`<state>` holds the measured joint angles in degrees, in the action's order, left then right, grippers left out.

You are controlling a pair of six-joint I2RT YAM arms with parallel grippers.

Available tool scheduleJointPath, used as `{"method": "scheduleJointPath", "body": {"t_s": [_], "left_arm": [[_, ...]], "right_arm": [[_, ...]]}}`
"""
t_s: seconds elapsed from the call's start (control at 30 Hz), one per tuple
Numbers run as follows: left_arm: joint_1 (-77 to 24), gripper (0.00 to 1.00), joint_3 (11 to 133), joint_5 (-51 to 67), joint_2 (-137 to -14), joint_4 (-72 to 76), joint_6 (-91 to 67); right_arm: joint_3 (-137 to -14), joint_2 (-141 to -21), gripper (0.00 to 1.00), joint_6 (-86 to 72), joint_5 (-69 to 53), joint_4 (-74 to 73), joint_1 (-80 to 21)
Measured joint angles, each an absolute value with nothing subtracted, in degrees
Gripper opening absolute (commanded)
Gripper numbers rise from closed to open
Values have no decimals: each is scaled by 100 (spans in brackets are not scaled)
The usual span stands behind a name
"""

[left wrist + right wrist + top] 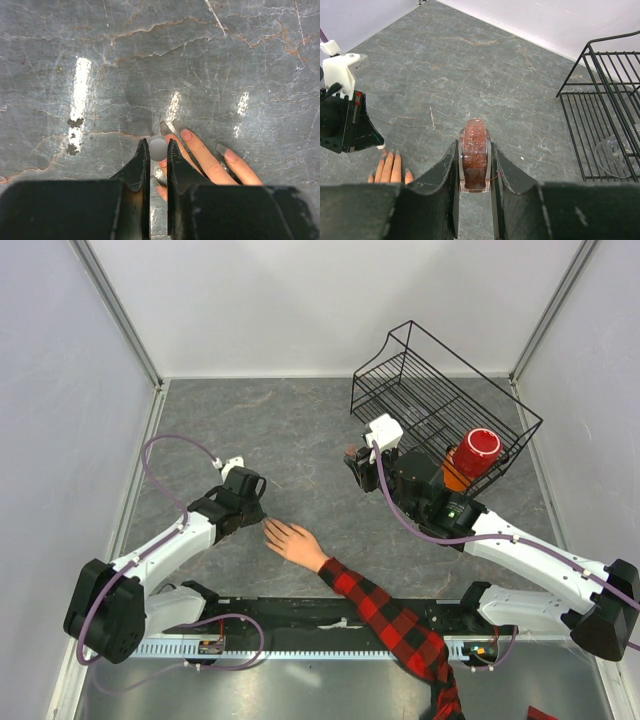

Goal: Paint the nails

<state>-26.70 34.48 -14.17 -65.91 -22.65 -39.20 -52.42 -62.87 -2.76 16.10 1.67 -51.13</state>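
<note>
A grey marbled table [300,420] lies between white walls, with a black wire basket [440,400] at its far right. A pale hand [290,540] in a red-and-black plaid sleeve [390,620] lies flat near the front edge. The right pincer [474,147] clamps a small clear bottle of dark red liquid [475,165], well apart from the hand. The left pincer [158,145], narrow, grips a small pale round cap [158,150] just beside the nails [186,134].

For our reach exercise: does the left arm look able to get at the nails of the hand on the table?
Probably yes: the left gripper sits right above the nails, clamping a small white cap, and nothing lies between them.
</note>
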Motion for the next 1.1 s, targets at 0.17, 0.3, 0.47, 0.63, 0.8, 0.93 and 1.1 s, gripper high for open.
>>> {"method": "scheduleJointPath", "body": {"t_s": [0.17,0.3,0.47,0.63,0.8,0.93,1.1], "left_arm": [[-2668,2,3577,-1496,-6525,-2311,-3844],[-2668,2,3601,-1487,-6254,-2497,-3802],[-2668,2,3601,-1334,-6084,-2692,-3802],[-2668,2,3601,-1282,-6121,-2742,-3802],[-2668,2,3601,-1184,-6257,-2731,-3802],[-2668,2,3601,-1149,-6329,-2729,-3804],[-2668,2,3601,-1142,-6364,-2703,-3806]], "right_arm": [[-5242,-6287,0,-279,1608,165,-5113],[-5242,-6285,0,-281,1608,165,-5113],[-5242,-6285,0,-281,1590,165,-5113],[-5242,-6285,0,-283,1570,165,-5113],[-5242,-6285,0,-283,1568,165,-5113],[-5242,-6285,0,-283,1568,165,-5113],[-5242,-6285,0,-281,1568,165,-5113]]}}
